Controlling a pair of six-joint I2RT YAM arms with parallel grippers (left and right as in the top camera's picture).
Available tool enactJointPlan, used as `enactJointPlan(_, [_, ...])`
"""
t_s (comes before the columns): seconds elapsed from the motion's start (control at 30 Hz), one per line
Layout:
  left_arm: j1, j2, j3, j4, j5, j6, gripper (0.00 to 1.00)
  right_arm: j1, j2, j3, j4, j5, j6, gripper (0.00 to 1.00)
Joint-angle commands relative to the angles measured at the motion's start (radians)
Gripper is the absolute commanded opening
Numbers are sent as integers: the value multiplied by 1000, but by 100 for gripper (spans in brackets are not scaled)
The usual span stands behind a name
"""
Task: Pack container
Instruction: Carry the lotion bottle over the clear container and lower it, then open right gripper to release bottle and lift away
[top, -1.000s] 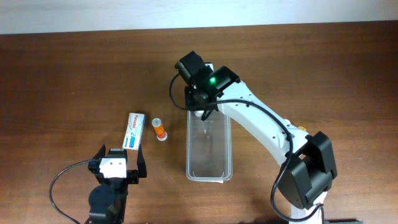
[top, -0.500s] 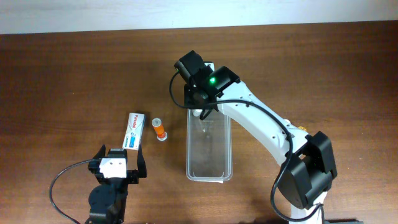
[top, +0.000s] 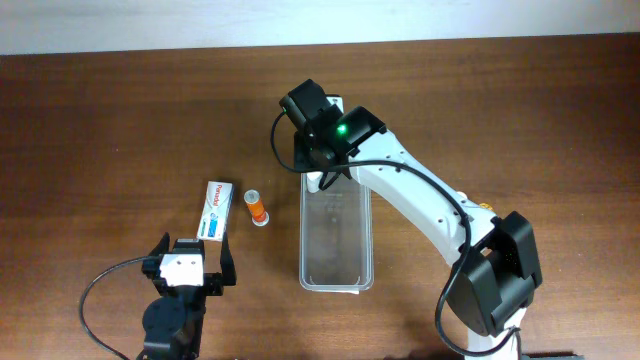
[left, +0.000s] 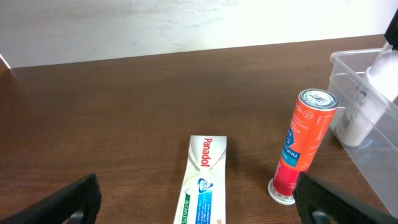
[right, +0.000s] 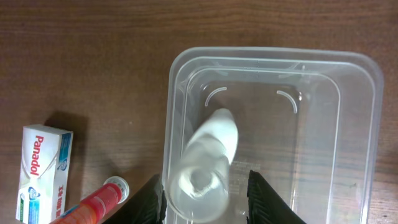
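Right arm edged farther out, bent over container, right tool releasing white bottle; left tool apart.

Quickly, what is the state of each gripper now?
Left gripper: open, holding nothing.
Right gripper: opening, releasing the white bottle, over the container.

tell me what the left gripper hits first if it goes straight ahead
Most likely the Panadol box, lying flat dead ahead between the left gripper's open fingers; the orange tube stands right of that line.
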Motion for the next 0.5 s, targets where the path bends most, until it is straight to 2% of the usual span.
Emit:
enactJointPlan(0.0, [4, -8, -6, 3, 7, 16, 99, 0, 3, 5, 3, 55, -34, 37])
enactJointPlan(0.17, [4, -8, -6, 3, 7, 16, 99, -1, -21, 24, -24, 59, -82, 37])
enactJointPlan(0.3, [4, -8, -6, 3, 7, 16, 99, -23, -91, 64, -126, 130, -84, 38])
enactJointPlan(0.47, [4, -8, -6, 3, 7, 16, 99, -133, -251, 78, -279, 141, -74, 55])
